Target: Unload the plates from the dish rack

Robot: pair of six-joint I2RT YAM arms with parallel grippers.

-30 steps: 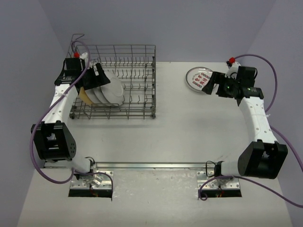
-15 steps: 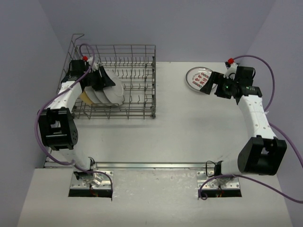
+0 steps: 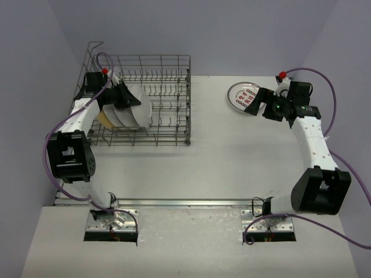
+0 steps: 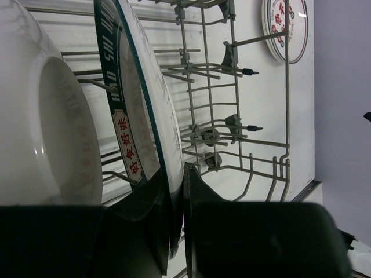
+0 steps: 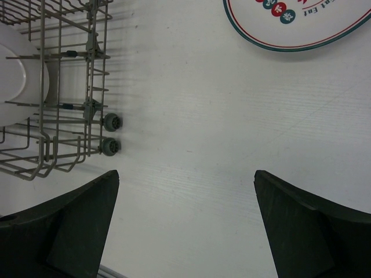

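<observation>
Gripped plate: the teal-rimmed plate [image 4: 139,110] stands on edge among the tines at the left end of the dish rack [image 3: 168,98]. The left wrist view cuts off its top, and its lower rim disappears between the fingers.
Left tool: the left tool [image 4: 175,174] is clenched on that plate's rim, with one finger on each face. The dark fingers run off the bottom of the frame.
Neighbours: more plates [image 3: 124,113] stand packed beside it and overlap, so they cannot be counted from above. A white one fills the left of the wrist view and is cropped.
Tan plate: the tan plate [image 3: 104,117] shows only as a sliver beside the left arm [image 3: 81,116].
Rack position: it sits at the far left of the bench [image 3: 220,150], and the arm covers part of its left side.
Unloaded plate: the unloaded plate [image 3: 236,95] lies flat at the far right. The tool covers part of it from above, and the right wrist view shows only its edge.
Right tool: the right tool [image 5: 185,176] is released, with its fingers wide apart over bare bench and nothing between them.
</observation>
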